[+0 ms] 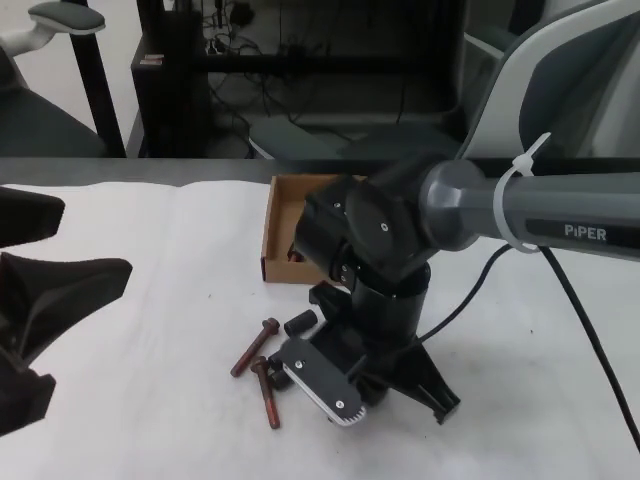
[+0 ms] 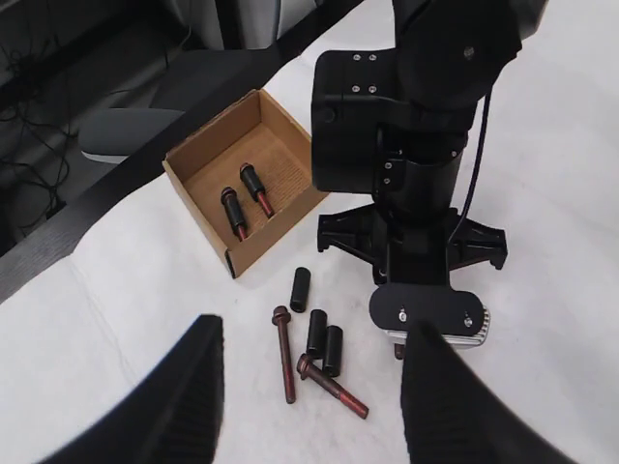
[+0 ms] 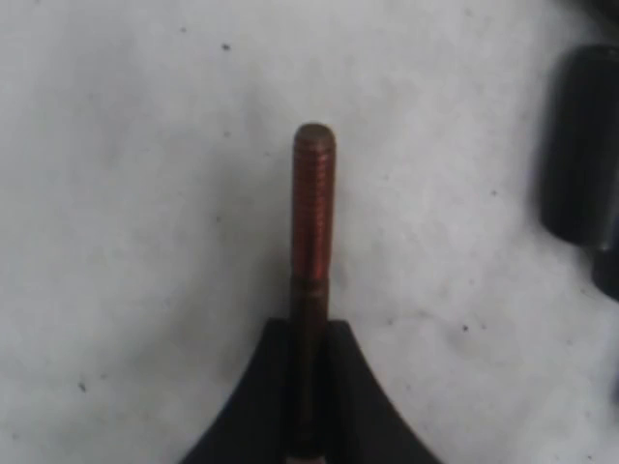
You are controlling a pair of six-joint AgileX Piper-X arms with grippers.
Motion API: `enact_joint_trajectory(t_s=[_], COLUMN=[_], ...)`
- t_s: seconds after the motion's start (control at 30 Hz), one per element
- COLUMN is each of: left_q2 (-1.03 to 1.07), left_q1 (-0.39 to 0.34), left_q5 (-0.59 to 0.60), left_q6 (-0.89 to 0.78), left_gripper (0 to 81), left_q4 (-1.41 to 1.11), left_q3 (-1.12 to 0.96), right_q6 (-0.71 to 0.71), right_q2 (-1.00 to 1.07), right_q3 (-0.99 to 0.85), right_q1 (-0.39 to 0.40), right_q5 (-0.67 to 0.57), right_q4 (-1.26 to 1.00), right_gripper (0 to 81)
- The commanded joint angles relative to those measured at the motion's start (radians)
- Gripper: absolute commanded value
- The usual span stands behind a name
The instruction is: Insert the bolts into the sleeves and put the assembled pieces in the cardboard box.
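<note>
**Right arm**
- Grey tubular metal forearm link [image 1: 560, 215] with white lettering, ringed by a white plastic cable tie [image 1: 522, 200].
- Thin black cable [image 1: 585, 320] running below the link.
- Black boxy wrist housing [image 1: 365, 235] with small silver screws on its faces.
- Black oval plate [image 2: 430, 314] with small screws and a ribbed silver edge, possibly a camera mount.
- Right end effector [image 3: 311, 333]: two matte black curved fingers [image 3: 261, 416].

**Left arm**
- Left end effector [image 2: 317, 333]: two broad black tapering fingers [image 2: 189, 396].
</note>
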Motion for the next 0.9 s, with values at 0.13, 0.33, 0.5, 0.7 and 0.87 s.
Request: enact_joint_trajectory(t_s=[0.13,0.33,0.5,0.7,0.87], left_q2=[-0.008,-0.008,-0.008,-0.008,-0.008], left_q1=[-0.001,-0.001,-0.001,-0.001,-0.001], left_q5=[-0.01,-0.01,-0.004,-0.002,0.005], left_q6=[0.003,0.003,-0.001,-0.068,-0.068], left_gripper=[55.9,55.9,55.9,55.9,55.9], left_q4=[-0.013,-0.002,0.051,0.139,0.188], left_q3=[-0.002,-0.002,-0.002,-0.002,-0.002], right_q6=[0.038,0.089,0.272,0.597,1.19], right_q2=[-0.005,-0.012,-0.057,-0.155,-0.21], right_q3=[-0.001,-0.003,-0.003,-0.003,-0.003], right_q1=[0.0,0.001,0.016,0.053,0.087], right_q5=[-0.003,-0.003,-0.003,-0.11,-0.158], right_q4=[-0.037,0.004,0.068,0.096,0.07], right_gripper=[67.2,51.1,51.9,51.9,51.9])
